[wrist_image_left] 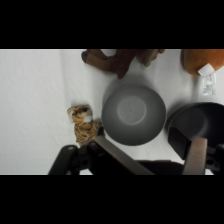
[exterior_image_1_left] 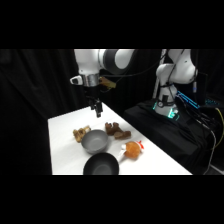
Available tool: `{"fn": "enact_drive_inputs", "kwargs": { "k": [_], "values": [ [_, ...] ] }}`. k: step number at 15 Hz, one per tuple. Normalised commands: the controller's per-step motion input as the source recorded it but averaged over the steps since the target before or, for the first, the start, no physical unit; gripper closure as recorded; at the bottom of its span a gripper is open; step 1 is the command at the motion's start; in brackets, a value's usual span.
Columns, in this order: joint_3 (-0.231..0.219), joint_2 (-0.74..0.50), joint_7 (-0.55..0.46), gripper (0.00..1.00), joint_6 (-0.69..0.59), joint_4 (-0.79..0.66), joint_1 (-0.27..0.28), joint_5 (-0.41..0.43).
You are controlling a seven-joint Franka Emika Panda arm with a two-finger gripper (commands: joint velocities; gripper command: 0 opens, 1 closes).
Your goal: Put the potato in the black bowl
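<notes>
Tool [exterior_image_1_left: 97,112] empty, fingers apart above worktop's [exterior_image_1_left: 62,142] far edge; should descend centred on potato [exterior_image_1_left: 132,149] beside black bowl [exterior_image_1_left: 101,164]

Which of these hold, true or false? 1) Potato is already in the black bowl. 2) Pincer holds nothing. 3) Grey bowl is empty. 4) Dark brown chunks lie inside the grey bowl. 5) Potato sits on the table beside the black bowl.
1) False. The potato lies on the table, outside the black bowl.
2) True. The pincer hangs above the table with nothing between its fingers.
3) True. The grey bowl has nothing in it.
4) False. The dark brown chunks lie on the table behind the grey bowl.
5) True.
</notes>
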Motion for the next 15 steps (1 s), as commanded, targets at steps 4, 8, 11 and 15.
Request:
{"fn": "enact_drive_inputs", "kwargs": {
  "k": [4, 8, 11, 15],
  "values": [
    [0.043, -0.09, 0.05, 0.0, 0.06, -0.1, 0.0, -0.023],
    [0.079, -0.35, 0.17, 0.0, 0.22, -0.41, 0.081, -0.08],
    [0.102, -0.46, 0.25, 0.0, 0.33, -0.61, 0.129, -0.138],
    [0.116, -0.34, 0.3, 0.0, 0.38, -0.56, 0.126, -0.183]
  ]
}}
